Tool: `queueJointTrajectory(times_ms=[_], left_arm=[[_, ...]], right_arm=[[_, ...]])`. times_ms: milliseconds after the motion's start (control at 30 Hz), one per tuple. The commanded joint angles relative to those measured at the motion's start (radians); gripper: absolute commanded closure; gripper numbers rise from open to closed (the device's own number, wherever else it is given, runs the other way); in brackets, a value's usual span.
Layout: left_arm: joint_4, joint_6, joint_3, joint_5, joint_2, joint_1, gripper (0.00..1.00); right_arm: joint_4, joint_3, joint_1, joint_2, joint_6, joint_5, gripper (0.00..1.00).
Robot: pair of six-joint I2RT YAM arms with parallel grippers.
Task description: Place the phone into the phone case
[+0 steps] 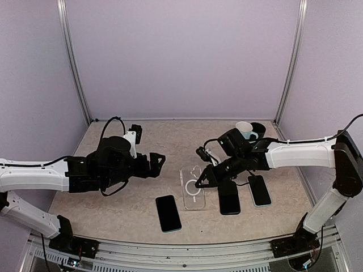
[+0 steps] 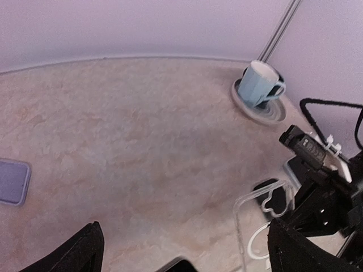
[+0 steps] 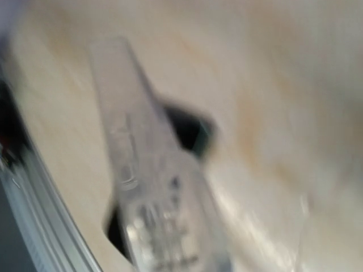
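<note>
- The clear phone case (image 1: 191,191) is at lower centre of the top view, between the teal-edged phone (image 1: 168,213) and the black phone (image 1: 229,197).
- A third handset, the blue-edged phone (image 1: 259,190), lies just right of the black one. Which of the three is meant for the case cannot be told.
- The right gripper (image 1: 203,180) is set at the case's right edge. Whether it is clamped cannot be told: the right wrist view is blurred and no fingers are seen. The case rim runs edge-on up that frame, so a pinch on the side wall is judged likely but not confirmed.
- The left gripper (image 1: 157,161) is spread wide with nothing between the fingers, left of centre over the table (image 1: 113,209).
- The case is judged light, thin, springy and slick. Twist is expected under a one-sided pinch. A hold mid-way along a long side wall is advised, clear of the camera cut-out.
- The phones are judged heavier, rigid and glass-smooth. They lie flat, so a grip across the two long edges is advised.
- For seating, one corner should go in first, then the rest be pressed down.
</note>
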Motion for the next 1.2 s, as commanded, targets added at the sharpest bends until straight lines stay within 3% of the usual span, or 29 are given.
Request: queueJointTrajectory(times_ms=[0, 200, 300, 400, 600, 700, 800, 833, 933, 1167], left_arm=[[-0.182, -0.062, -0.078, 0.050, 0.015, 0.007, 0.01], [-0.219, -0.079, -0.147, 0.117, 0.050, 0.009, 0.01], [-0.192, -0.097, -0.185, 0.128, 0.028, 0.020, 0.01], [-0.188, -0.095, -0.187, 0.104, 0.012, 0.025, 0.01], [-0.207, -0.117, -0.163, 0.015, 0.013, 0.055, 0.01], [-0.215, -0.170, -0.163, -0.020, 0.012, 0.068, 0.01], [-0.247, -0.238, -0.166, -0.066, 0.001, 0.070, 0.01], [-0.268, -0.270, -0.166, -0.087, -0.007, 0.071, 0.01], [-0.346, -0.377, -0.173, -0.162, -0.038, 0.077, 0.01], [-0.418, -0.453, -0.193, -0.218, -0.130, 0.085, 0.01]], right_arm=[[-0.050, -0.024, -0.037, 0.082, -0.018, -0.129, 1.00], [-0.120, 0.026, -0.080, 0.216, -0.077, -0.089, 0.97], [-0.149, 0.034, -0.104, 0.231, -0.073, -0.032, 0.82], [-0.183, 0.058, -0.105, 0.240, -0.092, 0.002, 0.57], [-0.398, 0.252, -0.084, 0.226, -0.098, 0.297, 0.39], [-0.492, 0.364, 0.026, 0.225, -0.028, 0.485, 0.30], [-0.553, 0.458, 0.168, 0.275, 0.081, 0.629, 0.09], [-0.577, 0.490, 0.211, 0.300, 0.127, 0.672, 0.06], [-0.637, 0.618, 0.316, 0.395, 0.216, 0.754, 0.02], [-0.733, 0.844, 0.433, 0.614, 0.330, 0.710, 0.01]])
